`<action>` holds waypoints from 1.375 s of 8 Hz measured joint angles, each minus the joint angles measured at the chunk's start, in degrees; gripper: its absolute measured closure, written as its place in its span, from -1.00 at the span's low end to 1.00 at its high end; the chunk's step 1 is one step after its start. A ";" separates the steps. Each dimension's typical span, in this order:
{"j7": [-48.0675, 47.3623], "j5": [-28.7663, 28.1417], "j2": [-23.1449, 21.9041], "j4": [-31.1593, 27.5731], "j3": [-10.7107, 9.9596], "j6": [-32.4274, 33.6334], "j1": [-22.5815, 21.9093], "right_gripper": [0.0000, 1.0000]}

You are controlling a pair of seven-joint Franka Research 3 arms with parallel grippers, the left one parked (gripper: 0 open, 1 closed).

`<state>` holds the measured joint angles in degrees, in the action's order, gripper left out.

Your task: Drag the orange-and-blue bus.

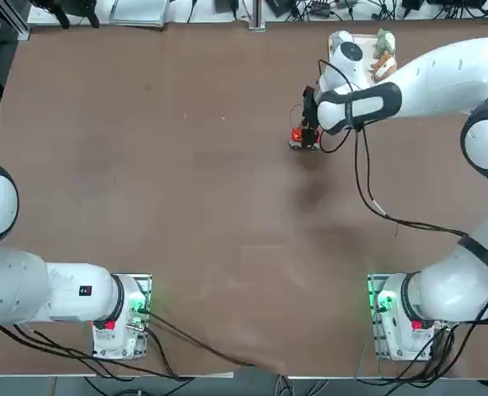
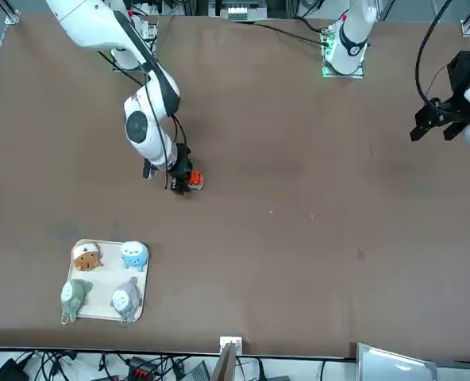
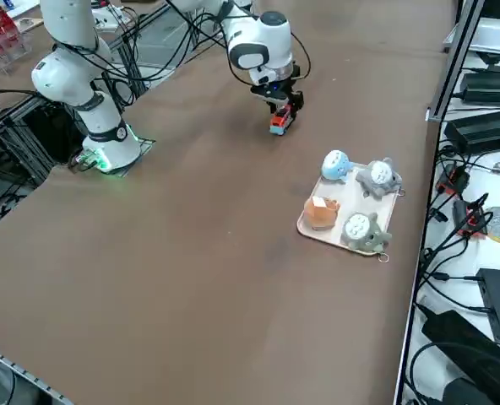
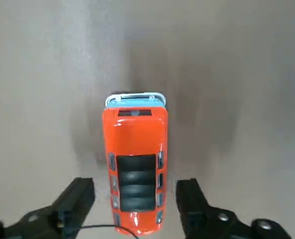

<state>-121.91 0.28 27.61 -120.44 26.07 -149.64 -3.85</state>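
We see the orange-and-blue bus (image 4: 135, 167) standing on the brown surface (image 1: 186, 206) between the spread fingers of our right tool (image 4: 135, 201), released, and judge it light, rigid and slick-sided, best pinched across its long flanks near the rear.

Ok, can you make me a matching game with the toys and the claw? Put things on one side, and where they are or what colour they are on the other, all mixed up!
Things:
1. orange-and-blue bus
2. right claw
3. blue figurine
4. tray

Descriptions:
A. pale and flat, holding four little figurines
B. open, one finger on each side of the bus
C. on the tray, beside the orange-and-tan figurine
D. on the bare table, between the claw's fingers

Pairs: 1-D, 2-B, 3-C, 4-A
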 joint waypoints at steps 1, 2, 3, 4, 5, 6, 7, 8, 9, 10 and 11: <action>0.00 0.02 -0.02 0.90 -0.15 2.17 0.00 -1.00; 0.00 0.54 -0.19 2.69 -0.32 6.21 0.01 -1.00; 0.04 1.64 -0.67 5.73 -0.38 12.36 0.01 -1.00; 0.73 2.77 -1.35 9.41 -0.38 19.06 -0.01 -1.00; 3.20 3.32 -2.02 12.78 -0.36 24.69 -0.02 -1.00; 7.26 3.44 -2.59 15.81 -0.38 29.49 -0.01 -1.00; 12.09 3.51 -3.08 19.05 -0.46 34.50 0.05 -1.00; 18.12 3.60 -3.36 22.26 -0.67 40.22 0.30 -1.00; 25.97 3.67 -3.44 24.93 -0.86 45.85 1.26 -1.00; 34.39 3.72 -3.43 27.34 -1.07 51.15 3.02 -1.00; 41.97 3.78 -3.44 29.90 -1.32 56.66 5.35 -1.00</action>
<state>-79.94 4.06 24.17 -90.54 24.75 -92.98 1.50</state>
